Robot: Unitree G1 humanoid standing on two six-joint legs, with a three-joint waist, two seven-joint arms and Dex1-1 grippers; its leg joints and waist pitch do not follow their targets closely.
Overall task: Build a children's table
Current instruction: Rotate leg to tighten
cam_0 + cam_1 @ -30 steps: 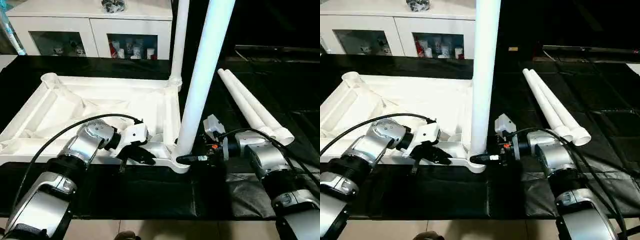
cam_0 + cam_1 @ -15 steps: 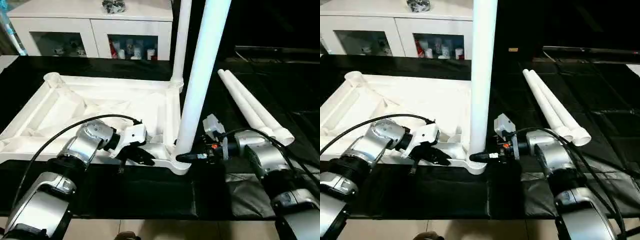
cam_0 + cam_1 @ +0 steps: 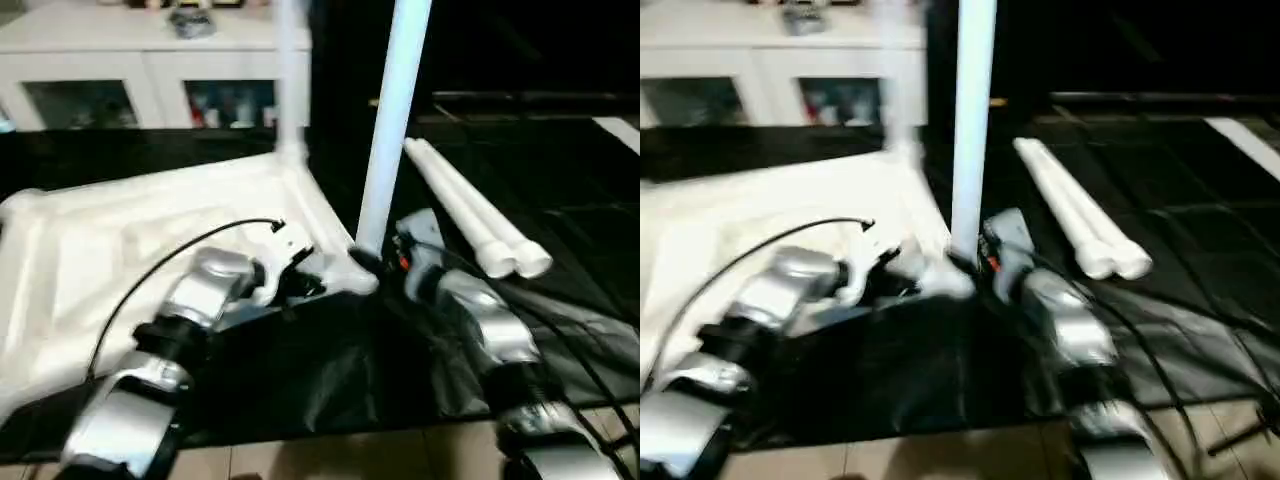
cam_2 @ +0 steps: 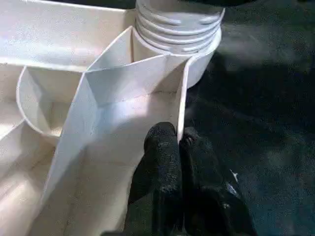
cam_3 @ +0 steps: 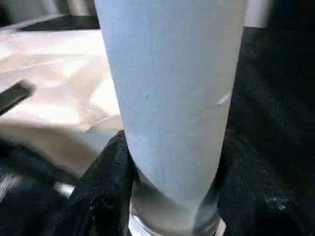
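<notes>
The left gripper (image 4: 179,147), fingers together, pinches a rib of the upturned tabletop (image 3: 120,235) near its right corner, where the right gripper (image 5: 172,196) clamps the upright leg (image 3: 390,120), which could tilt and jam if twisted crookedly; two spare legs (image 3: 475,215) lie far right.

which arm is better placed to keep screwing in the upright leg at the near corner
Right. The right gripper has its fingers on both sides of the upright leg near its base. The left gripper is shut on a rib of the table top, steadying it.
</notes>
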